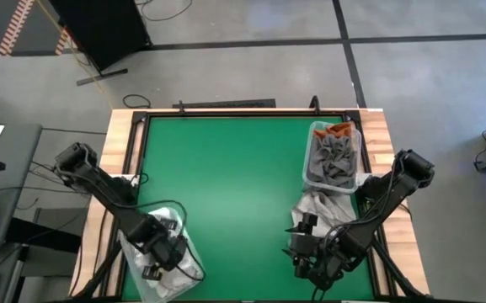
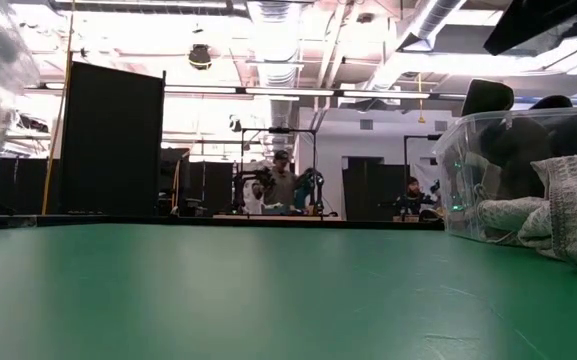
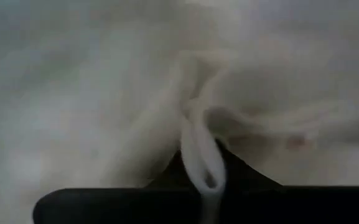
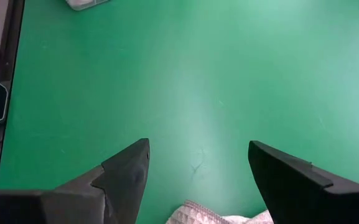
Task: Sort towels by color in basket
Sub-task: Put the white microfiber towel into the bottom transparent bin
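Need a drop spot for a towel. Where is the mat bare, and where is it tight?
Bare: the green mat from its far edge to its near edge, between the left gripper and the bin. Crowded: the right side, with the bin, the checked towel and the right gripper; the near-left corner, with the white cloth.

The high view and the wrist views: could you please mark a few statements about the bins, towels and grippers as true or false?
1. The left gripper is shut on a fold of white towel. True.
2. The right gripper is clamped on a grey towel. False: its fingers stand open over the green table, holding nothing.
3. The clear bin at the table's right side holds grey towels. True.
4. An orange towel lies at the far end of that bin. True.
5. The checked towel lies inside that bin. False: it lies on the table beside it.
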### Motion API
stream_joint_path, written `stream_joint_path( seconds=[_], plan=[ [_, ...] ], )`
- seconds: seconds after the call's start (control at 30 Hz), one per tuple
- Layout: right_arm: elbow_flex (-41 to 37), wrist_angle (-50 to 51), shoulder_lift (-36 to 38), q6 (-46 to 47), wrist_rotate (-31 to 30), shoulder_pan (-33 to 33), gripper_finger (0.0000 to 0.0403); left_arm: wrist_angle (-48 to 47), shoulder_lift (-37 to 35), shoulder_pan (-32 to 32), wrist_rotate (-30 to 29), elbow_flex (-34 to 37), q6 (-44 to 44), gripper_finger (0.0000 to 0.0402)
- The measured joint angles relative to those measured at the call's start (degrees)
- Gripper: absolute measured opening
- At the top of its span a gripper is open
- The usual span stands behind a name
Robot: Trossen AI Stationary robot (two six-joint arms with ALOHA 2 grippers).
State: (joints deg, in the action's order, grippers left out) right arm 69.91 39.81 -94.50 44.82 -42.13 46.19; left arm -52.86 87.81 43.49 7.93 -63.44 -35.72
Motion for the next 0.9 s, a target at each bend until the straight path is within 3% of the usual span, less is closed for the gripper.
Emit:
stream_joint_path(
  seconds=[0.23, 0.47, 0.7, 0.9],
  plan=[
    [0.0, -0.05, 0.0, -0.31, 0.0, 0.22, 0.0304, 4.76, 0.16, 0.04, -1.94, 4.64, -2.75, 0.0026],
    [0.0, -0.04, 0.0, -0.35, -0.02, 0.17, 0.0304, 3.95, 0.35, 0.02, -2.26, 2.8, -2.46, 0.014],
    [0.0, -0.02, 0.0, -0.87, 0.0, 0.17, 0.0304, -7.49, 0.42, -0.29, 0.87, -7.74, -2.37, 0.0247],
    [0.0, -0.08, 0.0, -1.36, 0.0, 0.17, 0.0304, -18.76, 0.35, -0.29, 0.48, -20.76, -2.59, 0.0265]
  ],
)
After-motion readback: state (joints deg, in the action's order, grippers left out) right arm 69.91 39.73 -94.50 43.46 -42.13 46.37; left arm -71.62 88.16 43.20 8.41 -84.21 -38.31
